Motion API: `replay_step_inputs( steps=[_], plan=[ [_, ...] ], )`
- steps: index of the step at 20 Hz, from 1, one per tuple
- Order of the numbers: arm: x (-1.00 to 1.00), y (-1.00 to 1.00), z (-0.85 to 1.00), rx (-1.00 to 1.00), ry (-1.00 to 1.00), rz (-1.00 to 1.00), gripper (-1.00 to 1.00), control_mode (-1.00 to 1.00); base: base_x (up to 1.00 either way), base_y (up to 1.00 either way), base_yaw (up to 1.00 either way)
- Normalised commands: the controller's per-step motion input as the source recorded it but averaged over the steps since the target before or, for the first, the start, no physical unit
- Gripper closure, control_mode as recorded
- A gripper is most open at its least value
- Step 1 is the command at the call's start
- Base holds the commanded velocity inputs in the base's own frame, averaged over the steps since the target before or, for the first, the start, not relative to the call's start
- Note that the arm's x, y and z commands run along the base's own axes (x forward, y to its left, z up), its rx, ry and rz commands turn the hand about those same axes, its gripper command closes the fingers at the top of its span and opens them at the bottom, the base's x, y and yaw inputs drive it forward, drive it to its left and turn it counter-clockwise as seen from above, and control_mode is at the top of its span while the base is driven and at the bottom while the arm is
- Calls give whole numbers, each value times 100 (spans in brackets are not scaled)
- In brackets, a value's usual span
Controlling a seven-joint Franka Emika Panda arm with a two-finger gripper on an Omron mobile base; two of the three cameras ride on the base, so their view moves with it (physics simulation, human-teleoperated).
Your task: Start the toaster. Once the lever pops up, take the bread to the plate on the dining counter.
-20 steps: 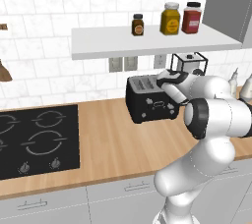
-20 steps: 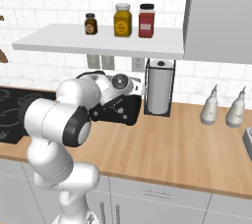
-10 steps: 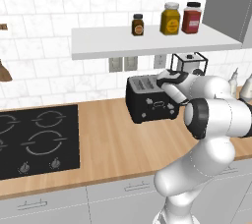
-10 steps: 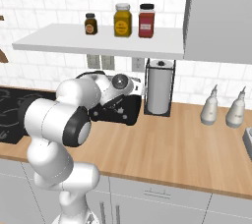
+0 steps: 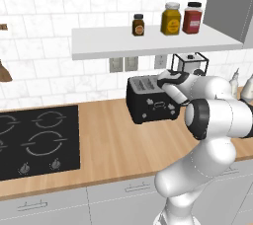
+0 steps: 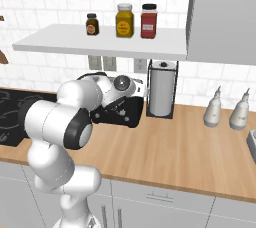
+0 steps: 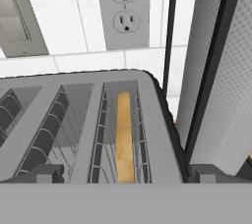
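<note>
You had the gripper (image 7: 123, 176) right above the toaster (image 5: 150, 100), and its jaws were wide open with nothing between them. The two dark fingertips (image 7: 42, 173) stood far apart, one on each side of the slot with the bread.

The toaster was black and sat on the wooden bench (image 5: 106, 142) by the wall, just beside the paper towel holder (image 6: 161, 89). The black hob (image 5: 34, 140) was off to the left. A wall socket (image 7: 124, 8) was on the tiles behind the toaster.

The bread (image 7: 125, 137) stood on its edge, deep down in the slot nearest the paper towel. You could see just its thin tan top edge. The other slots in view looked empty.

The bread is probably light and thin. It may be a bit stiff once toasted, but it could crumble or snap if you squeeze hard. I think you should pinch it gently across its two flat sides, near the top edge, and lift it straight up so it does not catch on the wires in the slot.

I could not tell where the lever stood.
</note>
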Motion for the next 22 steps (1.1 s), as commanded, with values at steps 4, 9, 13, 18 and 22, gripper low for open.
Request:
replay_step_inputs(
  steps=[4, 9, 13, 18, 22],
  plan=[
    [0, 0, 0, 0, 0, 0, -100, -100, 0, 0, 0],
    [0, 0, 0, 0, 0, 0, -100, -100, 0, 0, 0],
    [0, 0, 0, 0, 0, 0, -100, -100, 0, 0, 0],
    [0, 0, 0, 0, 0, 0, -100, -100, 0, 0, 0],
    [0, 0, 0, 0, 0, 0, -100, -100, 0, 0, 0]
  ],
)
